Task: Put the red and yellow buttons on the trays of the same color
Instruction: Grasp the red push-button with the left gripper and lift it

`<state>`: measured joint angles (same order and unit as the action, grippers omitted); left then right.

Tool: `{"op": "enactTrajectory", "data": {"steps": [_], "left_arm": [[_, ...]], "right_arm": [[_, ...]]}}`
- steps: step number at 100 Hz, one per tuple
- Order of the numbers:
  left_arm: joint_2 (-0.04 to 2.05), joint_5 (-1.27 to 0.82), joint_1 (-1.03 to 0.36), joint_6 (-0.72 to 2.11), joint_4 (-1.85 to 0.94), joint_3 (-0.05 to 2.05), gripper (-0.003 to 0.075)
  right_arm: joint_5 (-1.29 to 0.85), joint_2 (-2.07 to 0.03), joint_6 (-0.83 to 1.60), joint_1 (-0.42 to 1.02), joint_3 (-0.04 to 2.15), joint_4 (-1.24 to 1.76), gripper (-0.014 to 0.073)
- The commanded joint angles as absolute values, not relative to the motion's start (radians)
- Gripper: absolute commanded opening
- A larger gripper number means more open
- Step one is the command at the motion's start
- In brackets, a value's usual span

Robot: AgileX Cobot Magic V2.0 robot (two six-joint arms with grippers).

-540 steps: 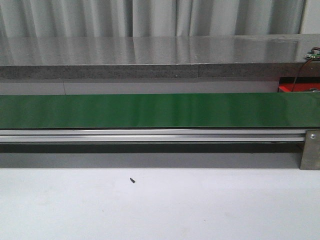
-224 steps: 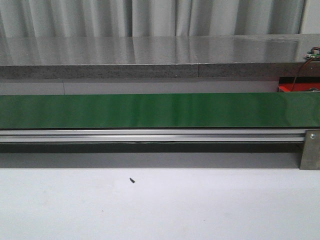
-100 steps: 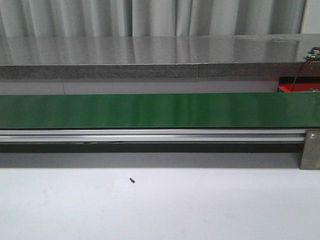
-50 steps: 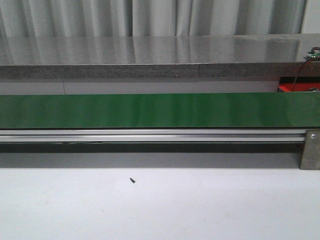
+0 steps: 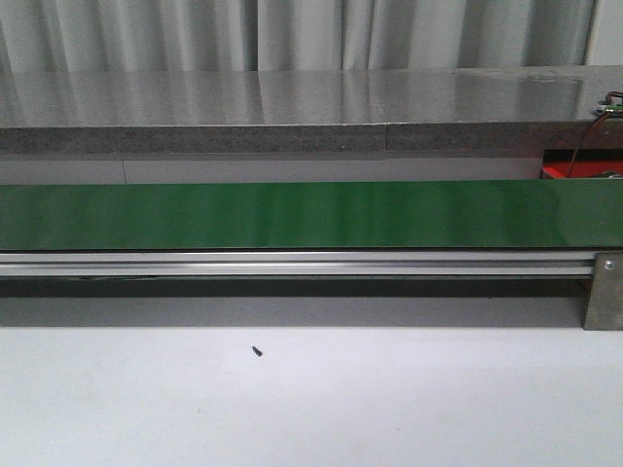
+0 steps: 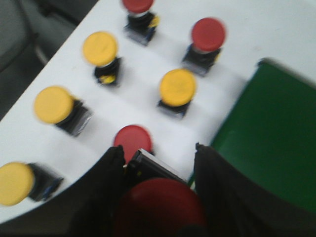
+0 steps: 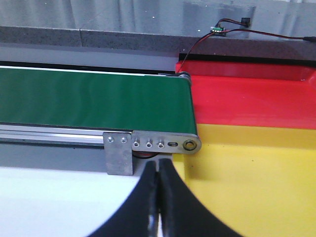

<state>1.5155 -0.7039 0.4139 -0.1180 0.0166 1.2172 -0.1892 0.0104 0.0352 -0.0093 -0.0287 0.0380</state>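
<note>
In the left wrist view my left gripper (image 6: pixel 158 150) is shut on a red button (image 6: pixel 159 205), its red cap toward the camera and its dark body (image 6: pixel 150 168) between the black fingers (image 6: pixel 112 170). Below it on the white table stand more buttons: red ones (image 6: pixel 133 139) (image 6: pixel 208 33) (image 6: pixel 137 5) and several yellow ones (image 6: pixel 177 86) (image 6: pixel 100 48) (image 6: pixel 53 104). The right wrist view shows my right gripper (image 7: pixel 158 170) shut and empty, near the belt's end, with the yellow tray (image 7: pixel 247 182) and the red tray (image 7: pixel 252 96) beyond. Neither gripper appears in the front view.
A green conveyor belt (image 5: pixel 311 214) on an aluminium rail runs across the front view, with its end (image 7: pixel 187 113) against the trays and its other end (image 6: pixel 271 148) beside the buttons. A small black speck (image 5: pixel 257 350) lies on the white table. A grey counter (image 5: pixel 292 107) stands behind.
</note>
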Motion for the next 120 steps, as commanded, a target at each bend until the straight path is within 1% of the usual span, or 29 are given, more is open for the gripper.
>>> {"op": "enactTrajectory", "data": {"steps": [1,11,63,80,85,89,94,98,99,106,108,110,116,120], "left_arm": [[1.478,-0.685,0.395,0.0,-0.118,1.3,0.0114],[1.503,-0.692,0.375,0.064,-0.208,1.34,0.0114],[1.707,-0.679,0.24,0.096,-0.216,1.358,0.0114],[1.729,-0.659,0.217,0.096,-0.216,1.358,0.012],[1.73,-0.659,0.217,0.096,-0.216,1.358,0.0134],[1.73,-0.659,0.217,0.096,-0.22,1.358,0.0163],[1.73,-0.659,0.217,0.1,-0.228,1.358,0.0224],[1.73,-0.661,0.217,0.118,-0.245,1.358,0.0316],[1.73,-0.663,0.217,0.124,-0.245,1.358,0.0316],[1.73,-0.675,0.217,0.185,-0.31,1.358,0.0494],[1.728,-0.675,0.217,0.202,-0.322,1.358,0.0524],[1.728,-0.677,0.217,0.213,-0.343,1.358,0.0578],[1.723,-0.682,0.216,0.238,-0.378,1.358,0.0648],[1.713,-0.682,0.216,0.253,-0.401,1.358,0.0666]], "right_arm": [[-0.114,0.027,0.039,-0.007,-0.011,0.026,-0.0068],[-0.114,0.027,0.039,-0.007,-0.011,0.026,-0.0068],[-0.114,0.027,0.039,-0.007,-0.011,0.026,-0.0068],[-0.114,0.027,0.039,-0.007,-0.011,0.026,-0.0068],[-0.114,0.027,0.039,-0.007,-0.011,0.026,-0.0068],[-0.114,0.027,0.039,-0.007,-0.011,0.026,-0.0068],[-0.114,0.027,0.039,-0.007,-0.011,0.026,-0.0068],[-0.114,0.027,0.039,-0.007,-0.011,0.026,-0.0068],[-0.114,0.027,0.039,-0.007,-0.011,0.026,-0.0068],[-0.114,0.027,0.039,-0.007,-0.011,0.026,-0.0068],[-0.114,0.027,0.039,-0.007,-0.011,0.026,-0.0068],[-0.114,0.027,0.039,-0.007,-0.011,0.026,-0.0068],[-0.114,0.027,0.039,-0.007,-0.011,0.026,-0.0068],[-0.114,0.027,0.039,-0.007,-0.011,0.026,-0.0068]]}}
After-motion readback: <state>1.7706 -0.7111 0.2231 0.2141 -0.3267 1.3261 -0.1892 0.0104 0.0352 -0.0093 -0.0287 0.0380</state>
